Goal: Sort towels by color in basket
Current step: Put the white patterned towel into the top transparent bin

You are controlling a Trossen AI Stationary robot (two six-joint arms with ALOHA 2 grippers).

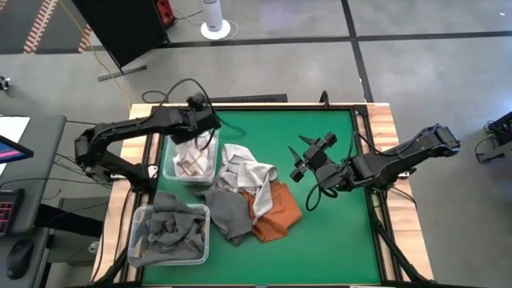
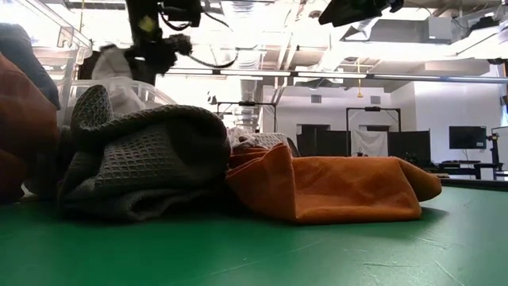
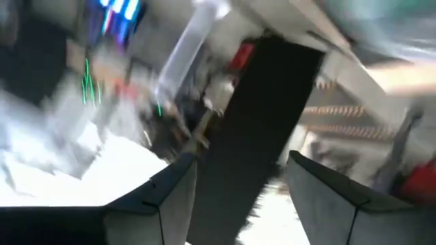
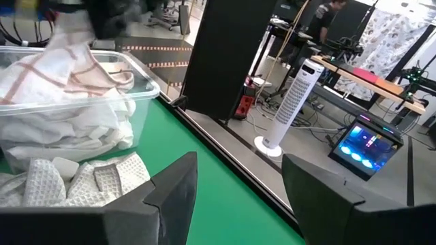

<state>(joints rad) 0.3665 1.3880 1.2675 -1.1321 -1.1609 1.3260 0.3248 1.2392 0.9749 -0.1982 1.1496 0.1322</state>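
A clear bin (image 1: 167, 166) at the far left holds white and checked towels (image 4: 61, 75). A second clear bin (image 1: 141, 214) at the near left holds dark grey towels (image 1: 168, 228). Between them and the table's middle lies a heap on the green mat: a white towel (image 1: 240, 170), a dark grey one (image 1: 228, 214) and a rust-orange one (image 1: 276, 214). My left gripper (image 1: 204, 120) hangs open above the far bin's far end with nothing between its fingers (image 3: 170, 190). Right of the heap, my right gripper (image 1: 302, 160) stands open in the air, pointing toward the bins.
The green mat (image 1: 336, 240) is bare to the right of the heap and along the near edge. Wooden table borders (image 1: 388, 128) frame it. Beyond the far edge stand a black panel (image 4: 225, 61) and a white tower fan (image 4: 289, 102).
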